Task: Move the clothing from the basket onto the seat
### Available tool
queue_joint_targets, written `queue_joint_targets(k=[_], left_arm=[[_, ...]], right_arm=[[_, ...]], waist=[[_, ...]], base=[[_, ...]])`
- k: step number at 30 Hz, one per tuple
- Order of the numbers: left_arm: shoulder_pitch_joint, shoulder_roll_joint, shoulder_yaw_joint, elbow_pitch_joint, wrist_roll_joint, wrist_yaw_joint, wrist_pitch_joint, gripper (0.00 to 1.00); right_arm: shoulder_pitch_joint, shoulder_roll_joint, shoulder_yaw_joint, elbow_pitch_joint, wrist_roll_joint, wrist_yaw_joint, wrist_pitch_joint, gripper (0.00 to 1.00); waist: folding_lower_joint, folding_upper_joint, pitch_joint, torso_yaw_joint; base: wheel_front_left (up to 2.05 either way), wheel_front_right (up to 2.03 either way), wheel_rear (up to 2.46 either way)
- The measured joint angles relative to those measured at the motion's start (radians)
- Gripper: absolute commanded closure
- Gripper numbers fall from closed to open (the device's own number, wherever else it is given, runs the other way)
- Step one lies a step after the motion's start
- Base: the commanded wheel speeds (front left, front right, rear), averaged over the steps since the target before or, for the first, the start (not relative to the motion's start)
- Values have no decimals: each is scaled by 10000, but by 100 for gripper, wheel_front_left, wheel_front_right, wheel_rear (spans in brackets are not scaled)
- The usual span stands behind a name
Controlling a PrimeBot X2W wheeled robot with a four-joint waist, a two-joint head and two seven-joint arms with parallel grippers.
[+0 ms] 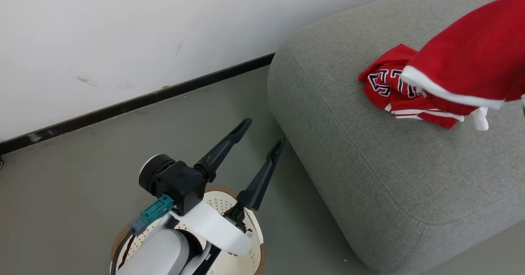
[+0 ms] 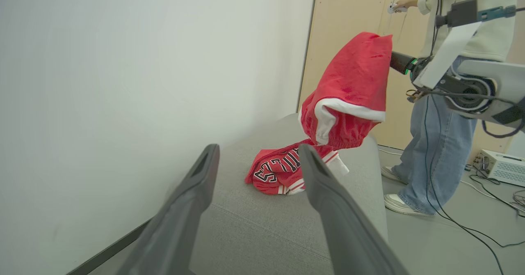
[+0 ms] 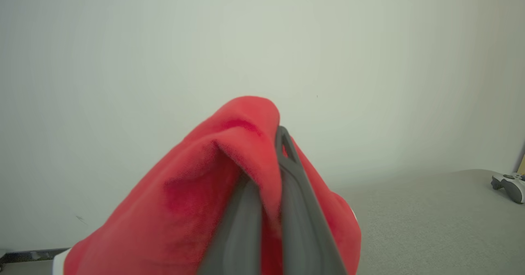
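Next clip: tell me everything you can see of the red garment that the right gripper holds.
The held red garment is plain red, soft and fleecy-looking, with a white band along its lower edge. It hangs bunched from the right gripper, whose fingers are shut on a fold at its top. It is over the grey seat, above the lettered red garment lying there; whether its lowest edge touches that one cannot be told.

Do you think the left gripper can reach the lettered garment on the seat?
Likely yes: the left gripper is open, bare seat leads to the lettered garment, though the other garment hangs close above.
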Motion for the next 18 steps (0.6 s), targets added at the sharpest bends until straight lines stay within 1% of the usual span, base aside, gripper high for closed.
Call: queue_joint_targets(k=[9,14,18], left_arm=[[-13,226,150,-715,192,297,180,0],[-48,389,176,-1037,418,336,351,0],[-157,508,176,-1285,623,454,489,0]], right_arm=[[-1530,-529,-949,897,-228,0,268,100],[-1942,-796,-1312,1572,-585,0,387,100],[-2118,-826,-1457,2002,-828,0,399,100]], waist=[[0,0,626,166],[0,0,996,281],[0,0,1293,392]], base=[[0,0,0],[0,0,0],[0,0,0]])
